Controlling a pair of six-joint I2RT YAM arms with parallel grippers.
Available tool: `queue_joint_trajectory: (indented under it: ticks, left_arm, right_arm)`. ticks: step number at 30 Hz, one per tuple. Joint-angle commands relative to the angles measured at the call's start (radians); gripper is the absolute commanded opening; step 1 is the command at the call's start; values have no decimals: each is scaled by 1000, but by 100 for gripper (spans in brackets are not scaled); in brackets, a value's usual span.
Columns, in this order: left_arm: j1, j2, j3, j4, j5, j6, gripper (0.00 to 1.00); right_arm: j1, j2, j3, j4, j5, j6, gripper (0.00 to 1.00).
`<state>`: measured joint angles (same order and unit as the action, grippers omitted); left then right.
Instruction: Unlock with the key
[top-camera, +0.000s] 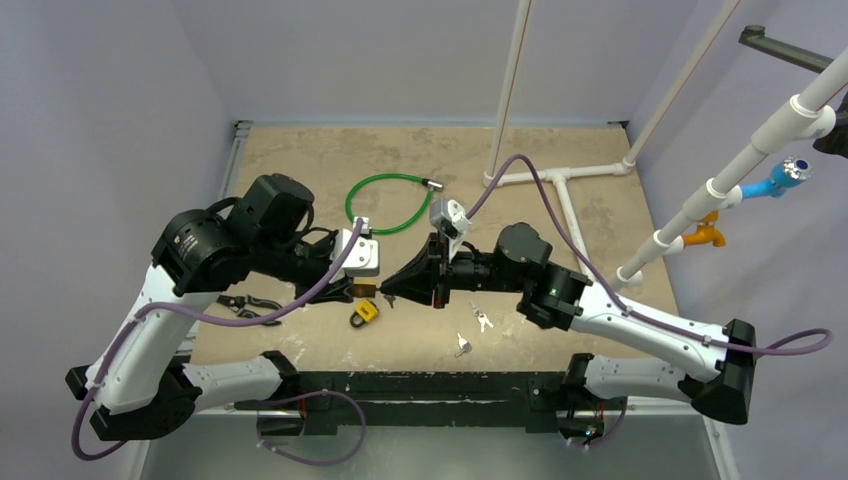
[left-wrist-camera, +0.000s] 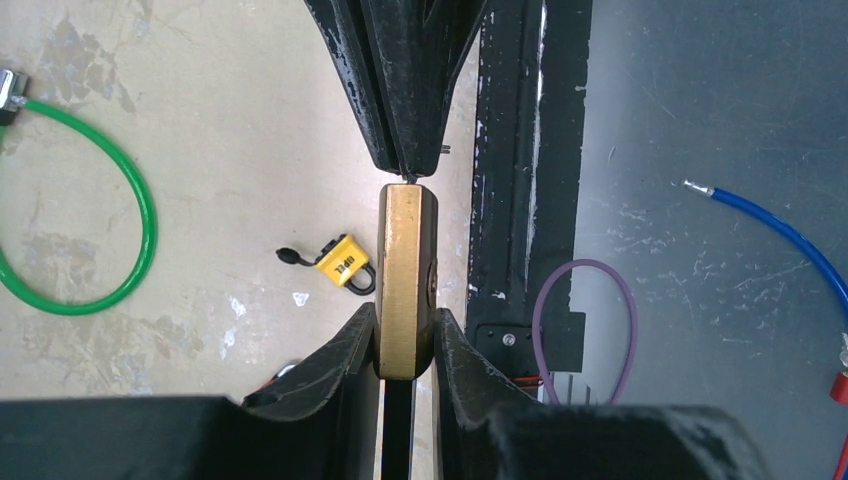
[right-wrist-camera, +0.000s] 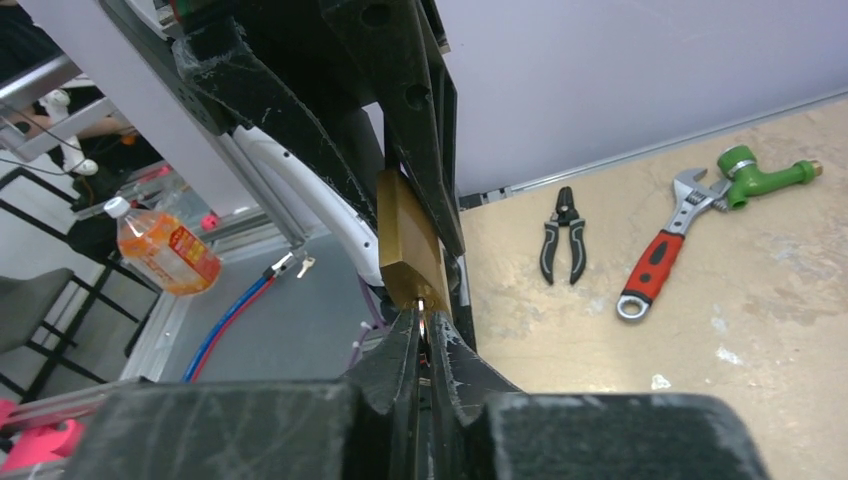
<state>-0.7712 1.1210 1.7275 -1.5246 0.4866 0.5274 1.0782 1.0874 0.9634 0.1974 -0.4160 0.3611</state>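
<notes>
A brass padlock (left-wrist-camera: 405, 270) is held off the table, clamped by its shackle end between the fingers of my left gripper (left-wrist-camera: 405, 325), which is shut on it. My right gripper (right-wrist-camera: 425, 325) meets the padlock (right-wrist-camera: 405, 240) end-on from the opposite side. Its fingers are pressed together on a thin silver key (right-wrist-camera: 421, 305) whose tip touches the keyway in the lock's end face. From above, the two grippers meet tip to tip over the table's front middle, with the padlock (top-camera: 365, 290) between them. The shackle shows between the left fingers.
A small yellow padlock (top-camera: 364, 312) lies just below the grippers, and loose keys (top-camera: 482, 318) lie to the right. A green cable lock (top-camera: 385, 203) lies behind. A white pipe frame (top-camera: 560, 180) stands at the back right. Pliers (right-wrist-camera: 563, 235) and a red wrench (right-wrist-camera: 660, 262) lie at the left.
</notes>
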Motion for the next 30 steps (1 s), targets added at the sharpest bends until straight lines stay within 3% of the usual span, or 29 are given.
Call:
queue_joint_trajectory:
  ticks: [1, 5, 7, 8, 9, 10, 23, 30]
  left_arm:
    - [-10, -20, 40, 93, 41, 5, 0]
    - [-10, -28, 40, 107, 31, 3, 0]
    - [-10, -31, 45, 104, 32, 7, 0]
    - [-11, -30, 47, 100, 31, 9, 0]
    - [-11, -31, 49, 100, 32, 10, 0]
    - [-12, -33, 49, 100, 31, 12, 0]
    - [-134, -64, 71, 221, -107, 34, 0]
    - [-195, -141, -37, 383, -208, 103, 0]
  right_arm:
    - [-21, -8, -7, -2, -33, 21, 0]
    - [-23, 15, 7, -29, -56, 19, 0]
    - [-24, 27, 17, -62, -70, 5, 12]
    - [-24, 32, 19, -75, -75, -1, 13]
    - [-24, 35, 20, -79, -77, -3, 2]
    - [-27, 38, 21, -80, -76, 5, 0]
    - [-42, 122, -51, 152, -219, 263, 0]
    - [-49, 132, -78, 240, -233, 394, 0]
